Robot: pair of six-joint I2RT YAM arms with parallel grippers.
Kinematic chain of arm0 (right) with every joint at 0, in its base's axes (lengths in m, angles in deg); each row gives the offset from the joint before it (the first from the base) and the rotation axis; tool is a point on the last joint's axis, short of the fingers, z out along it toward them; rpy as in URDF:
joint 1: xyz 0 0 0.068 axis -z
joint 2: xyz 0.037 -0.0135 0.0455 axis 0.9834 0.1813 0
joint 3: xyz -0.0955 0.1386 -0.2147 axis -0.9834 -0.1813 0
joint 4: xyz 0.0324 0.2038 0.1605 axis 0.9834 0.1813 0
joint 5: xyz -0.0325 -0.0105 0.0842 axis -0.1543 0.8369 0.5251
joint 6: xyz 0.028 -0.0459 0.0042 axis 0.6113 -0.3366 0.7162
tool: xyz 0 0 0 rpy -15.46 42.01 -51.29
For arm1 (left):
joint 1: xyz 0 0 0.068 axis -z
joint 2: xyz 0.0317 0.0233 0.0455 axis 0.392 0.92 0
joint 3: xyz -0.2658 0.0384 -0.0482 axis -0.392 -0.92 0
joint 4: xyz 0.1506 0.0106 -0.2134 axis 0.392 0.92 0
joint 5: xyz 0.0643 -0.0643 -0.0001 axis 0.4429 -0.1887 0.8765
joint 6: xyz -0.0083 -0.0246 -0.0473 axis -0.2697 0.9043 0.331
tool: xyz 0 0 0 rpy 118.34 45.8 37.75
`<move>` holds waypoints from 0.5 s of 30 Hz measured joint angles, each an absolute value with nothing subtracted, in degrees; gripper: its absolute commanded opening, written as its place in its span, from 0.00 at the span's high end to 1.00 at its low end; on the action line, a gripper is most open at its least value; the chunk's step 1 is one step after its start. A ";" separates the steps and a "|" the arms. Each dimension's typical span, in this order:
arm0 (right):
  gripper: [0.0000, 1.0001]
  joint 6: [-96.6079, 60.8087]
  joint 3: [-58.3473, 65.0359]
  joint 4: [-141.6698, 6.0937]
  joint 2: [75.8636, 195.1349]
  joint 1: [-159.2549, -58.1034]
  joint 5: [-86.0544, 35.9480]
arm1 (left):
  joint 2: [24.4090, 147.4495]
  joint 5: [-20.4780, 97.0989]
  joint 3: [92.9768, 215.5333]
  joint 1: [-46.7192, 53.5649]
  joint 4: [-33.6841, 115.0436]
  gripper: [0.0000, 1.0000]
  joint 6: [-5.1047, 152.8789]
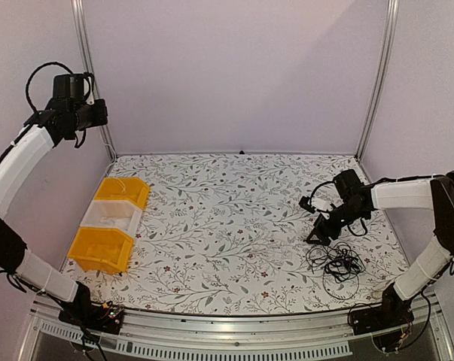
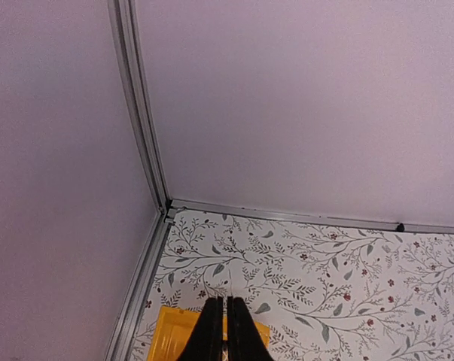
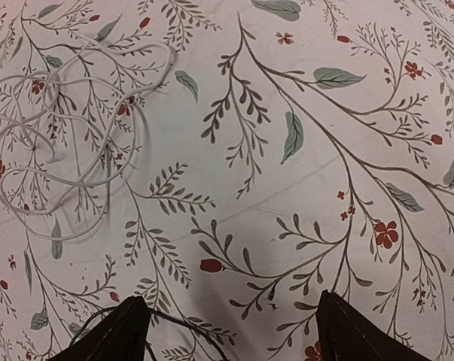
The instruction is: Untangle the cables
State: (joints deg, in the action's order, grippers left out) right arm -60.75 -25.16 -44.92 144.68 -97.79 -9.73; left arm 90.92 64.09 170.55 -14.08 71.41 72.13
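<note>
- My right tool (image 1: 318, 232) has its jaws spread wide with nothing in them. In the right wrist view (image 3: 227, 308) only the flowered worktop (image 1: 227, 218) and a black strand show between the two fingers.
- The black cables (image 1: 336, 263) lie on the worktop as one loose, looping bundle. My right tool hangs low just beyond that bundle, on its far left edge.
- One black strand (image 3: 200, 333) curves past the bottom of the wrist view, close to one finger. I cannot tell whether it touches the finger.
- A white cable (image 3: 68, 120) lies in its own slack coil farther out from the bundle. It is apart from the black strands, so I judge it needs no freeing.
- My left tool (image 1: 91, 113) is pressed shut and holds a thin white cable; the left wrist view (image 2: 225, 331) shows its fingers flat together. It is raised high by the wall, well apart from the bundle. I take this as bringing that cable to the far yellow bin.
- Three bins in a row, a yellow bin (image 1: 123, 192), a pale bin (image 1: 112, 216) and a second yellow bin (image 1: 100, 248), sit well to the left of the bundle.
- The wide jaws suit dropping over a single outer loop. Pulling that loop could drag the whole bundle instead of one strand.
</note>
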 measured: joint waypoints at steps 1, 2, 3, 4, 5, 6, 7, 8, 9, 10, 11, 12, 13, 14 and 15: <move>0.19 -60.75 -25.20 -44.92 144.76 -97.79 -9.86 | 90.99 63.78 170.18 -14.80 71.30 1.00 72.15; 0.18 -60.77 -25.26 -44.92 144.81 -97.79 -9.93 | 91.03 63.57 169.68 -15.48 71.12 1.00 72.15; 0.18 -60.81 -25.37 -44.94 144.81 -97.79 -9.97 | 91.08 63.33 168.98 -16.12 70.77 1.00 72.15; 0.18 -60.88 -25.46 -44.96 144.81 -97.79 -10.02 | 91.12 63.15 168.32 -16.55 70.49 1.00 72.15; 0.18 -60.94 -25.51 -44.96 144.83 -97.79 -10.08 | 91.12 62.84 167.40 -16.97 70.09 1.00 72.15; 0.18 -60.96 -25.53 -44.96 144.92 -97.79 -10.13 | 91.14 62.45 166.49 -17.30 69.74 1.00 72.18; 0.17 -60.99 -25.55 -44.96 145.00 -97.79 -10.17 | 91.16 62.17 165.46 -17.60 69.42 1.00 72.18; 0.17 -61.05 -25.55 -44.96 145.20 -97.79 -10.21 | 91.19 61.84 164.34 -17.89 69.00 1.00 72.18; 0.17 -61.16 -25.55 -44.99 145.40 -97.79 -10.30 | 91.27 61.55 163.36 -18.15 68.83 1.00 72.20; 0.17 -61.23 -25.55 -45.01 145.64 -97.79 -10.37 | 91.47 61.12 162.31 -18.43 68.61 1.00 72.22; 0.17 -61.36 -25.55 -45.01 145.81 -97.79 -10.48 | 91.73 60.83 161.44 -18.67 68.39 1.00 72.22; 0.16 -61.44 -25.55 -45.01 146.05 -97.79 -10.59 | 92.08 60.53 160.67 -18.85 68.15 1.00 72.22; 0.16 -61.58 -25.55 -45.01 146.29 -97.79 -10.72 | 92.63 60.22 159.56 -19.04 67.71 1.00 72.22; 0.16 -61.60 -25.55 -45.01 146.47 -97.79 -10.83 | 93.04 60.00 158.81 -19.15 67.36 1.00 72.22; 0.15 -61.64 -25.55 -45.01 146.67 -97.79 -10.98 | 93.52 59.78 158.16 -19.24 67.08 1.00 72.22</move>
State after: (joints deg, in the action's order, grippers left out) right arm -61.64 -25.55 -45.01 146.67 -97.79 -10.98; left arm 93.52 59.78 158.16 -19.24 67.08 72.22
